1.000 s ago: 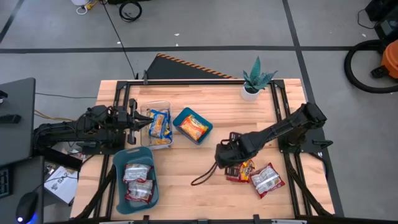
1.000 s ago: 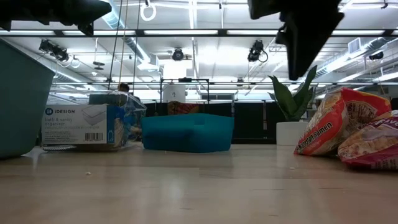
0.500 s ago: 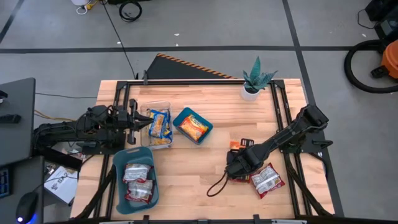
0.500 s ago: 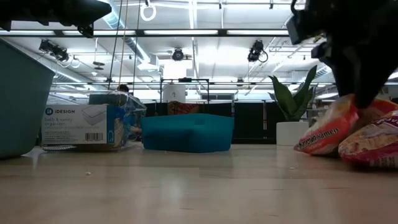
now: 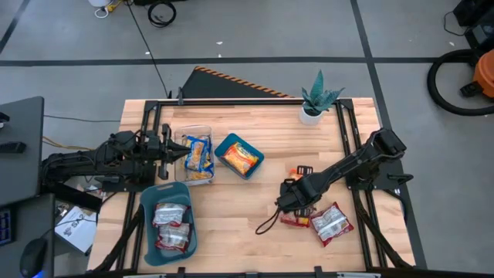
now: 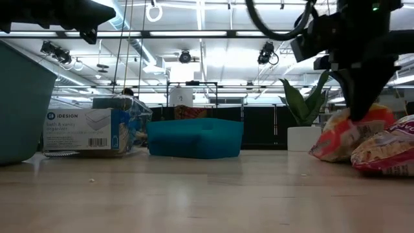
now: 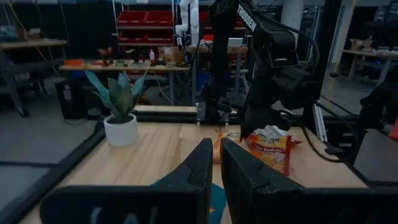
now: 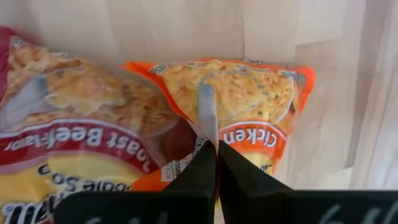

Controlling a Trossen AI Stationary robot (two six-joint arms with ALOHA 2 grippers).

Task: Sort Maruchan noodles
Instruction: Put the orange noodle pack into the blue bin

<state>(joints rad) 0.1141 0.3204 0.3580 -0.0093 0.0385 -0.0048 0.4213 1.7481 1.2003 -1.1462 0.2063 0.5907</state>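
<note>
Your right gripper [image 8: 216, 144] is pinched on the crimped edge of an orange packet [image 8: 249, 106] reading "Chicken", at roughly four o'clock on the table [image 5: 255, 232]. Just beside it lies a red packet [image 8: 68, 130] marked "Roast Beef" (another red-and-white packet [image 5: 331, 222] lies just beyond, toward five o'clock). Your left gripper [image 7: 214, 163], fingers nearly pressed together and holding nothing, waits at nine o'clock by the clear container [image 6: 87, 131], labelled "iDESIGN", which holds yellow-and-blue packets [image 5: 198, 154].

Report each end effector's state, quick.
Left end effector: shut, holding nothing, parked beside the clear container.
Right end effector: shut on the orange noodle packet.
</note>
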